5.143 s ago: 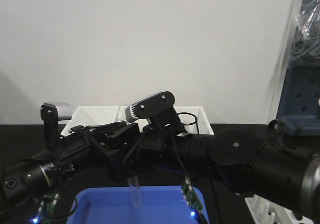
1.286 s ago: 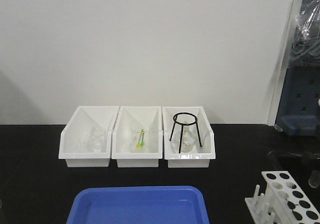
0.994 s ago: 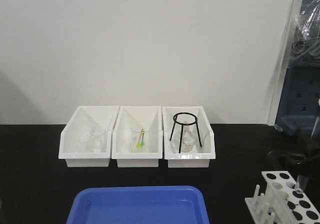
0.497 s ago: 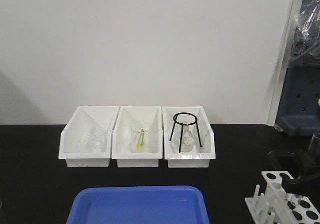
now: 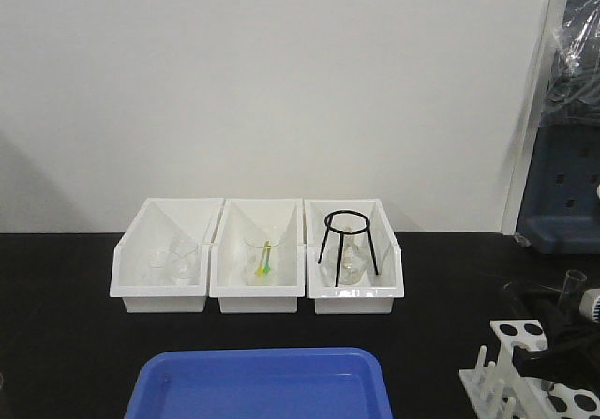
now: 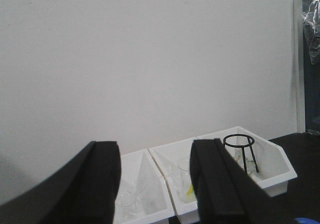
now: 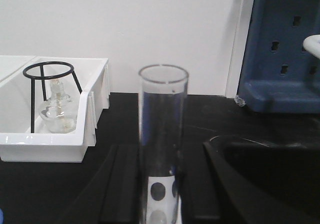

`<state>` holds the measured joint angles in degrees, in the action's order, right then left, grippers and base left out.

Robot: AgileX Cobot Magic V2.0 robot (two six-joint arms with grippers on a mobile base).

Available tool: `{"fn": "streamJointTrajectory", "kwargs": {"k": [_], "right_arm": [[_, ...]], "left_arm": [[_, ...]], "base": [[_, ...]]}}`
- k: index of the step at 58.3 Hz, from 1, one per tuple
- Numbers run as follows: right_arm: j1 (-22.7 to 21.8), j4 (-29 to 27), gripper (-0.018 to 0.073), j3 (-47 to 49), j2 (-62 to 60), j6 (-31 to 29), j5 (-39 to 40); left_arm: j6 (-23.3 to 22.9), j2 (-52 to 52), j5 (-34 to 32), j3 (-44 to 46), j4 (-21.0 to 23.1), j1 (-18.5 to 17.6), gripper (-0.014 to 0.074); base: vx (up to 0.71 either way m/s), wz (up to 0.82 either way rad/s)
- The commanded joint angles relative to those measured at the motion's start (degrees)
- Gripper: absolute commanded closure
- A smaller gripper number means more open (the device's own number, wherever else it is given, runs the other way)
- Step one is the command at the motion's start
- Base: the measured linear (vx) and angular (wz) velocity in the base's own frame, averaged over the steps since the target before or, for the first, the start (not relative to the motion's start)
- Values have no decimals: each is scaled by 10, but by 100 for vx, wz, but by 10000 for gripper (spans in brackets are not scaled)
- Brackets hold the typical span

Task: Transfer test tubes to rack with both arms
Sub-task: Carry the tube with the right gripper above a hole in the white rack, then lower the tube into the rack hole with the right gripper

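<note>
No text, label, brand, number or sign can be read in any view. The white bins [image 5: 256,297], blue tray [image 5: 262,353], rack [image 5: 487,381], test tube [image 7: 162,129] and blue perforated panel [image 7: 285,83] all show plain surfaces with no markings that can be made out.
</note>
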<state>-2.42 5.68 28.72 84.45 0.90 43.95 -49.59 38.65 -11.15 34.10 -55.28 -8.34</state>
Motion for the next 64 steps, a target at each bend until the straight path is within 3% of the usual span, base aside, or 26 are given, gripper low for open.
{"fn": "streamJointTrajectory", "kwargs": {"k": [1, 64], "right_arm": [[-3, 4, 566, 14, -6, 0, 65], [-3, 3, 565, 14, 83, 0, 90]], "left_arm": [[0, -2, -22, 15, 10, 1, 144], [0, -2, -22, 15, 10, 1, 144]], "base": [[0, 0], [0, 0]]}}
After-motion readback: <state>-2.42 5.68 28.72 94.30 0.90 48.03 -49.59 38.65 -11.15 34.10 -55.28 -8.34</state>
